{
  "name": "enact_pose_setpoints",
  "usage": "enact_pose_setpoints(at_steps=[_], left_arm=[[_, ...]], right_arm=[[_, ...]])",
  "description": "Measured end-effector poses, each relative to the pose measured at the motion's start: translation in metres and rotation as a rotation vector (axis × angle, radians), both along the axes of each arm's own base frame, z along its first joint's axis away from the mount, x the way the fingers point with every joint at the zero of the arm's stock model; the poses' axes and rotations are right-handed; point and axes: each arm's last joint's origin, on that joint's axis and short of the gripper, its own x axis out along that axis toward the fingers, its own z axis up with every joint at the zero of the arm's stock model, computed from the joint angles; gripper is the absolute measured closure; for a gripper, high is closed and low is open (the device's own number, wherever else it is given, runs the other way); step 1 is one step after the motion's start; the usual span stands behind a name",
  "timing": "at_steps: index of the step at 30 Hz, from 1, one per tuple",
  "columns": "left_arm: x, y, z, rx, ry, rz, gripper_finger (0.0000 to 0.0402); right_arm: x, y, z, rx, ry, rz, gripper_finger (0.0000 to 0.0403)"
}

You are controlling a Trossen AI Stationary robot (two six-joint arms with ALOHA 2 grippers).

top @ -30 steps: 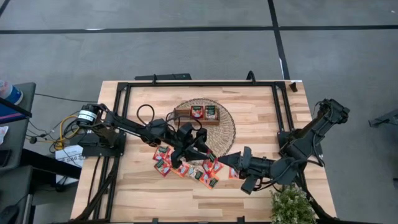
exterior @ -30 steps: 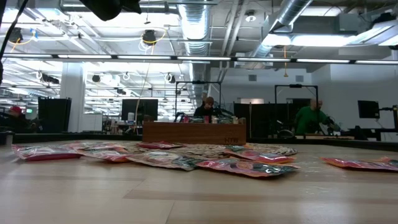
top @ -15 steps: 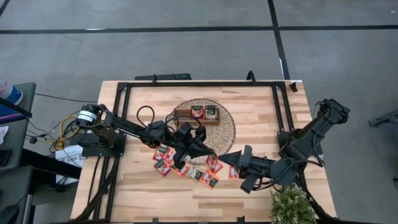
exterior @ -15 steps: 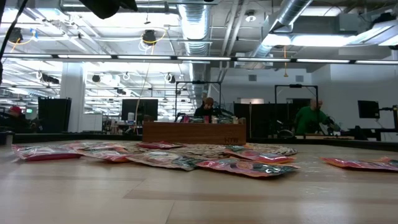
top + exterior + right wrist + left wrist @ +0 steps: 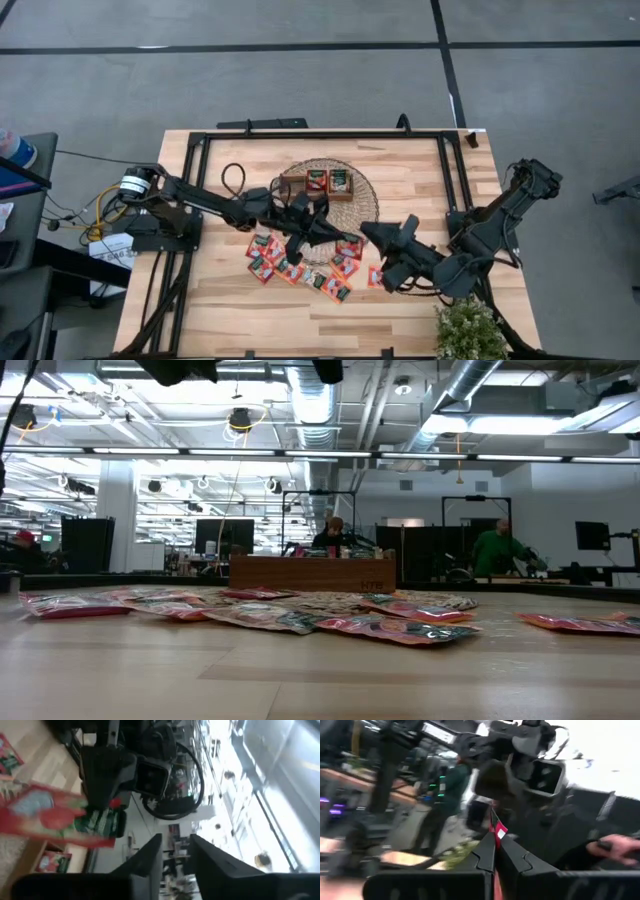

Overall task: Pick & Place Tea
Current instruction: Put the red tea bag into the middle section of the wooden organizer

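wooden table (image 5: 420,180), frame rails round it. round woven mat (image 5: 366,205) at centre-back, brown tray (image 5: 297,182) sitting on it with sachets already in two compartments. loose tea sachets (image 5: 300,272) scattered flat on the table just in front of the mat, some overlapping; the low view shows them lying limp, edges slightly lifted.

left arm reaches in over the front edge of the mat. left gripper (image 5: 494,851) is closed tight on one sachet (image 5: 498,831): in the left wrist view a thin red edge with a white mark sticks out beyond the pinched fingertips. held edge-on, so its flat face runs in line with the fingers, free end pointing away from the wrist. it is square, no real long axis to speak of.

right gripper (image 5: 174,851) is raised near the mat's right side, fingers parted a little, nothing between them. its view looks across at the left gripper and the hanging sachet (image 5: 65,820).

step in hand, as i judge it: hand over to the right gripper. advice: keep the pinch firm, bring the right fingers round the sachet's free end and close them before the left lets go. right arm should come in gently; the two are close.
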Motion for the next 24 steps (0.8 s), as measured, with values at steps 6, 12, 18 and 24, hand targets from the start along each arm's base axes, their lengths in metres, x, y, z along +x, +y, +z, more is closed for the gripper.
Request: enact_pose_setpoints(at_steps=[6, 12, 18, 24], left_arm=[[-0.02, 0.014, 0.016, 0.231, 0.153, 0.317, 0.0401], [-0.032, 0.015, 0.022, 0.369, 0.195, 0.357, 0.0401], [-0.033, 0.015, 0.022, 0.419, 0.196, 0.329, 0.0402], [-0.033, 0.015, 0.021, 0.423, 0.204, 0.328, 0.0401]], right_arm=[[-0.014, -0.034, 0.018, 0.322, -0.176, -0.047, 0.0272], [-0.029, -0.098, 0.025, 1.008, -0.073, 0.172, 0.0273], [-0.008, -0.141, -0.003, 1.233, -0.012, 0.23, 0.0279], [0.008, -0.149, -0.025, 1.257, 0.045, 0.259, 0.028]])
